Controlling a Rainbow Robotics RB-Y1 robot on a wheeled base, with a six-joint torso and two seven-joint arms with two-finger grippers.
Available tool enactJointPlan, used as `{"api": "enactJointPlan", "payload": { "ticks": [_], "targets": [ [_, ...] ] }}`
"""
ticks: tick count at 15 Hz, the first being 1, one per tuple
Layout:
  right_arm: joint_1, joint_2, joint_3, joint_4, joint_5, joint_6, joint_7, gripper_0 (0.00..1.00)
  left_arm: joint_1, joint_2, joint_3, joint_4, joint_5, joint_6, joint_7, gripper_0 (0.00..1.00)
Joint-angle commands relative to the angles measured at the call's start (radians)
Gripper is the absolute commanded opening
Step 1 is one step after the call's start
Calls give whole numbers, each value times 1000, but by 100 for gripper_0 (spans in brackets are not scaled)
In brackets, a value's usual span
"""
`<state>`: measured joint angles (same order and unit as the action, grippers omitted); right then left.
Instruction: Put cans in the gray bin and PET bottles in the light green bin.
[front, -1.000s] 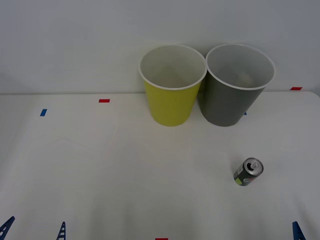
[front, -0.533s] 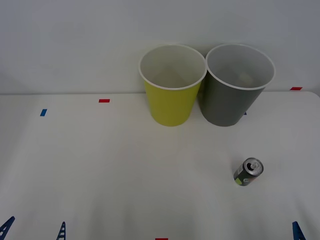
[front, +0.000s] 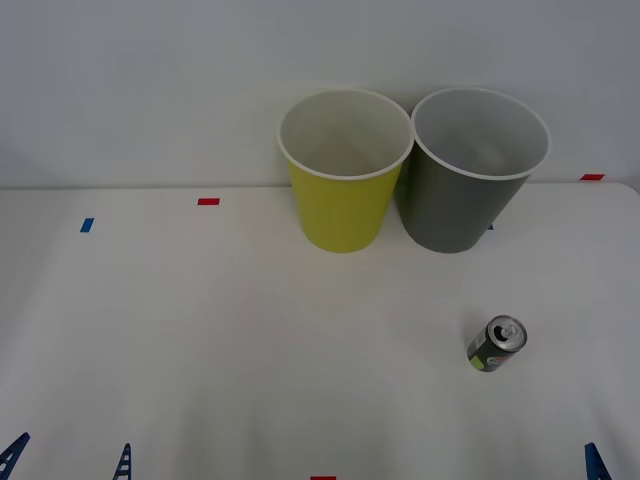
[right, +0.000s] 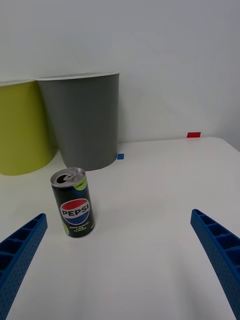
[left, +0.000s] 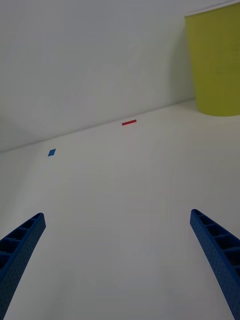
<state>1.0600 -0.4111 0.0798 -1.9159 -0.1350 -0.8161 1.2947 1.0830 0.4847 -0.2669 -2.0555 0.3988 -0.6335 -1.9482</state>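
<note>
Starting at your left, the left gripper (left: 117, 265) sits low at the near left edge of the white table (front: 200, 340), its blue ribbed fingers (front: 122, 462) spread wide with nothing between them. From its wrist camera you see bare tabletop ahead, a small blue tape mark (left: 51, 152) and a red tape mark (left: 129, 122) farther out, and the yellow-green bin (left: 216, 62) off at about one o'clock against the wall.

Moving to the middle of the front view, the yellow-green bin (front: 343, 205) stands upright at twelve o'clock by the back wall, and the gray bin (front: 455, 210) stands upright just beside it on the right, their white rims nearly touching.

Farther right, the can (front: 494, 346) stands upright on the table at about six o'clock from the gray bin, well apart from both bins, silver top and pull tab up.

The right gripper (right: 120, 265) waits at the near right edge, fingers (right: 215, 250) apart and empty. Through its wrist camera you have the can (right: 73, 202) ahead at roughly eleven o'clock, beyond the fingertips and touching neither.
</note>
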Motion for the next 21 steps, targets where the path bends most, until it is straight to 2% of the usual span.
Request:
{"api": "enactJointPlan", "payload": {
  "ticks": [1, 21],
  "targets": [
    [0, 0, 0, 0, 0, 0, 0, 100, 0, 0, 0, 0, 0, 0, 0, 100],
    [0, 0, 0, 0, 0, 0, 0, 100, 0, 0, 0, 0, 0, 0, 0, 100]
  ]
}}
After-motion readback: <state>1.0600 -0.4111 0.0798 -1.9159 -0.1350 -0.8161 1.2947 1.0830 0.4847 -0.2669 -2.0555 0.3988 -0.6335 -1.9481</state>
